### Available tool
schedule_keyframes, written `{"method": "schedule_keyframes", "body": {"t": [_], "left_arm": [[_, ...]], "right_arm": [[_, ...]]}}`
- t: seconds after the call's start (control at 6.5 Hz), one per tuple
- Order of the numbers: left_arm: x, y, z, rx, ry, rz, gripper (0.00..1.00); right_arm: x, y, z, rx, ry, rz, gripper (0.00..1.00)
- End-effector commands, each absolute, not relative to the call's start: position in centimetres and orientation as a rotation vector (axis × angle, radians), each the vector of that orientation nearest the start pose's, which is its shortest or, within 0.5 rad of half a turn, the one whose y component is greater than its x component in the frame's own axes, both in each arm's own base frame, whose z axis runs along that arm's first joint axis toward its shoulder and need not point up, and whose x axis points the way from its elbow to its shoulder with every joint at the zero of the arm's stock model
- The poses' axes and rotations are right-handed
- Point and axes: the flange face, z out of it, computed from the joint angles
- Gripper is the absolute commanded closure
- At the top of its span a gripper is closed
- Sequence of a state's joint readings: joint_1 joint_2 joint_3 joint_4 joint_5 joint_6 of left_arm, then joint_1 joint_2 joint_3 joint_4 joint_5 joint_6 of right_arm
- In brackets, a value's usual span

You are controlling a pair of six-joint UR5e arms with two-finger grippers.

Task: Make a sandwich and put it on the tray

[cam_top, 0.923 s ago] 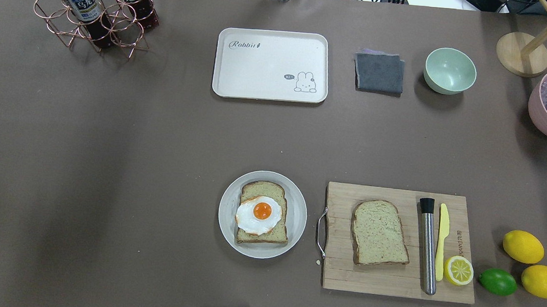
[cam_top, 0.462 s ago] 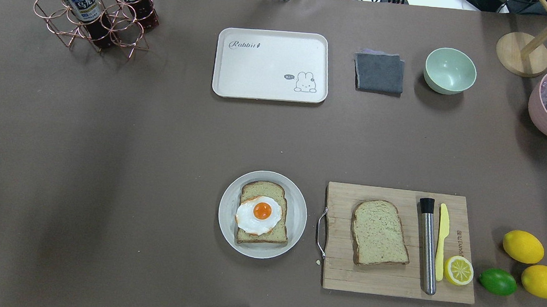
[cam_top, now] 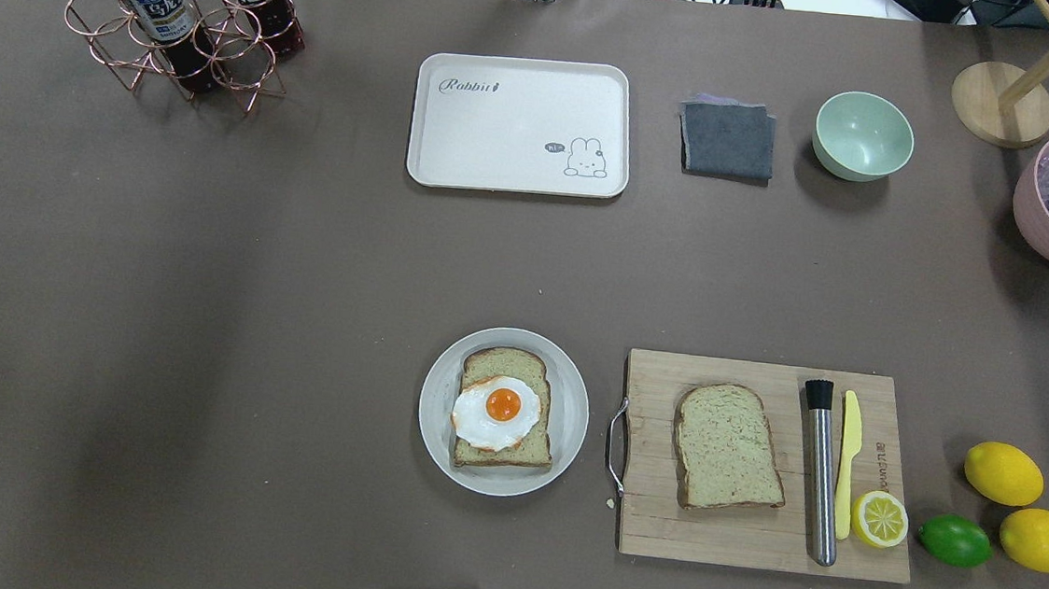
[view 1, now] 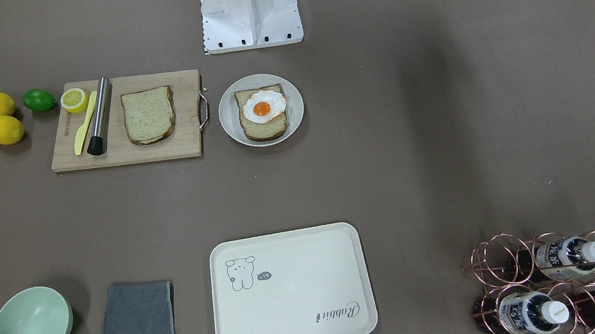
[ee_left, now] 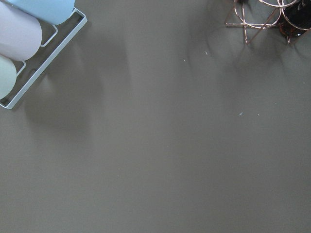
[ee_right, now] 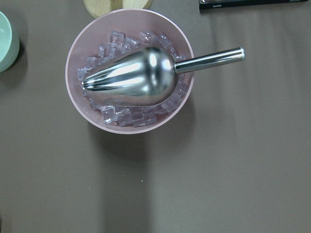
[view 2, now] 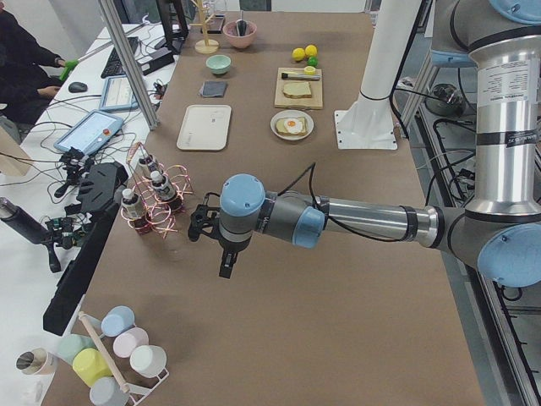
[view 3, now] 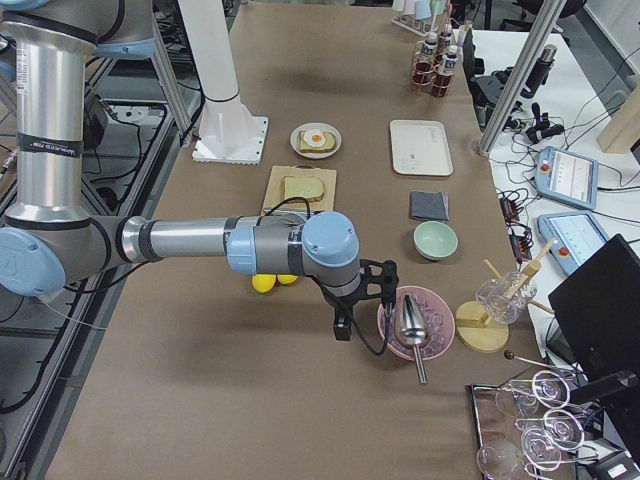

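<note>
- Sandwich not assembled yet: bottom slice [cam_top: 512, 453] with the egg [cam_top: 497, 411] sat on the plate [cam_top: 574, 417], just in front of the robot base.
- Top slice [cam_top: 730, 446] lay flat on the cutting board [cam_top: 647, 520], just beside the plate on the robot's right and not touching it.
- Right gripper [view 3: 342, 330] hung over the ice bowl [ee_right: 129, 130] at the far right end, so the top slice lay back toward the base and in toward the middle.
- Left gripper [view 2: 226, 269] was out near the bottle rack [view 2: 152, 203], well apart from the bread. My call: the right arm is nearer and should pick.
- Finger opening: cannot tell for either gripper — only the side views showed them.
- Top slice's long axis ran base-to-far-edge, slightly skewed, with the domed end pointing away from the robot. The bottom slice pointed the same way.
- Tray [cam_top: 499, 143] held nothing. It sat straight beyond the plate — long axis across the table.
</note>
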State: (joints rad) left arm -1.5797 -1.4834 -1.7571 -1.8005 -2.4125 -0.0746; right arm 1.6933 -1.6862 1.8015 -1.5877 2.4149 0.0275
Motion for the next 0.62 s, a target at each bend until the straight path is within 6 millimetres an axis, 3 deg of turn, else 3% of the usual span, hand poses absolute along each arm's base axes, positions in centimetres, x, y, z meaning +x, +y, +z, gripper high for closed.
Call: {"method": "schedule_keyframes", "body": {"t": [0.0,0.31,0.46], "left_arm": [[-5.9,-47.3,56.8,0.313,0.845,0.082,0.02],[-4.8,-48.2,55.5,0.326,0.848,0.114,0.02],[-3.0,-48.5,55.1,0.336,0.867,0.164,0.02]], "right_arm": [[7.2,-47.6,55.8,0.141,-0.848,0.034,0.0],[1.3,-52.0,50.2,0.168,-0.869,-0.06,0.0],[-1.6,-53.1,46.9,0.179,-0.895,-0.087,0.0]]}}
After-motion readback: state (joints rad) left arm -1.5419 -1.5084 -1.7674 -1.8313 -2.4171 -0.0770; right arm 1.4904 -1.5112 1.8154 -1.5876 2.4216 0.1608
